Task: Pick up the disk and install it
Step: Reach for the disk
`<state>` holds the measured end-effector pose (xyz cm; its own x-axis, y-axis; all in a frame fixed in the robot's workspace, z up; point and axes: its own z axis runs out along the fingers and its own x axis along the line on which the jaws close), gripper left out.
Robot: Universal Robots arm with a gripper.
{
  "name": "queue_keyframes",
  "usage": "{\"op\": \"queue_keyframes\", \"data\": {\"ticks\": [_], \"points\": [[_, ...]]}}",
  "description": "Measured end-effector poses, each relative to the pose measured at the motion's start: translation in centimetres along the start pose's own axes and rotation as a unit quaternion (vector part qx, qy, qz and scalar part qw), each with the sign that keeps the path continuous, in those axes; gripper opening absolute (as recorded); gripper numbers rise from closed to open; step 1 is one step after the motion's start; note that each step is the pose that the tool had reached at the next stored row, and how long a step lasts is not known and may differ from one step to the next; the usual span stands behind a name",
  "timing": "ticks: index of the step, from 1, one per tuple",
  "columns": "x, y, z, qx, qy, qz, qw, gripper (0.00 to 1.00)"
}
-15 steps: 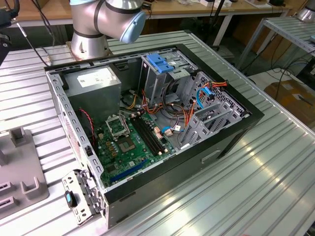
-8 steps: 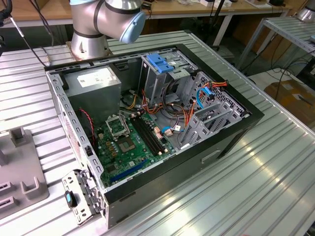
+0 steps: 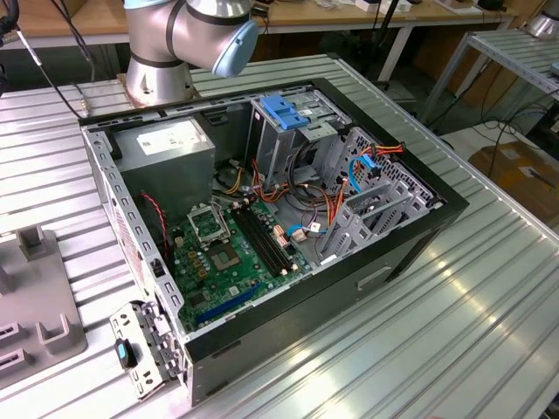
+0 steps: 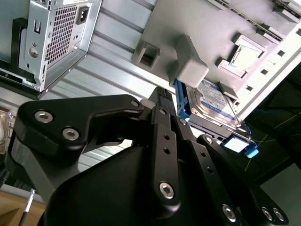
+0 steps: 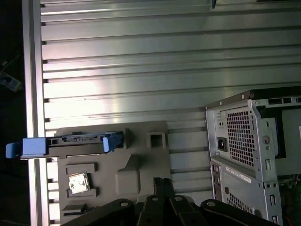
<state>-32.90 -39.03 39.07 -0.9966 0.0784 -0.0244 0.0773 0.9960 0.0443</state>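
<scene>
Remote view of the work cell. I am watching the gripper [image 5: 162, 181] pointing toward the grey fixture plate [image 5: 141, 162], its jaws lying pressed together with nothing between them, apart from the disk [image 5: 75, 140]. The disk is standing on edge in a slot of that plate, its blue rails [image 5: 33, 147] running along its sides and one rail end jutting past the plate's rim. In the second wrist view its white-and-blue label [image 4: 214, 96] is facing the camera. I am not managing to read the print, and a grey post [image 4: 190, 63] of the plate is covering part of the drive. A small square metal part [image 5: 77, 183] is lying in a pocket nearby. In the exterior view the open computer case [image 3: 410, 249] is lying on the ribbed table [image 3: 454, 349]. The power supply [image 3: 166, 170] is carrying a white sticker [image 3: 170, 135] whose writing I cannot make out. A blue latch [image 3: 284, 109] is sitting atop the drive cage [image 3: 279, 144], and the arm [image 3: 188, 35] is being cut off by the upper edge.
</scene>
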Motion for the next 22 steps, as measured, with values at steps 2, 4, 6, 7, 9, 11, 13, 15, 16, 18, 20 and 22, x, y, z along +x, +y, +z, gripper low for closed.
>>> {"op": "queue_keyframes", "data": {"ticks": [2,4,6,7,9,11,13,15,16,18,20,22], "points": [[0.01,0.0,0.0,0.0,0.0,0.0,1.0,0.11],[0.15,-0.01,0.0,0.0,0.0,0.0,1.0,0.11],[0.36,-0.03,0.01,0.0,-0.0001,0.0,1.0,0.11],[0.5,-0.04,0.0,0.0,0.0,0.0,1.0,0.11],[0.83,-0.06,0.0,0.0,0.0,0.0,1.0,0.11],[1.15,-0.09,0.0,0.0,0.0,0.0,1.0,0.11],[1.46,-0.11,0.0,0.0,0.0,0.0,1.0,0.11],[1.75,-0.13,0.0,0.0,0.0,0.0,1.0,0.11],[1.96,-0.15,-0.01,0.0,0.0,0.0,1.0,0.11],[2.08,-0.16,-0.01,0.0,0.0,0.0,1.0,0.11],[2.1,-0.16,-0.01,0.0,0.0,0.0,1.0,0.11],[2.1,-0.16,-0.01,0.0,0.0,0.0,1.0,0.11]]}}
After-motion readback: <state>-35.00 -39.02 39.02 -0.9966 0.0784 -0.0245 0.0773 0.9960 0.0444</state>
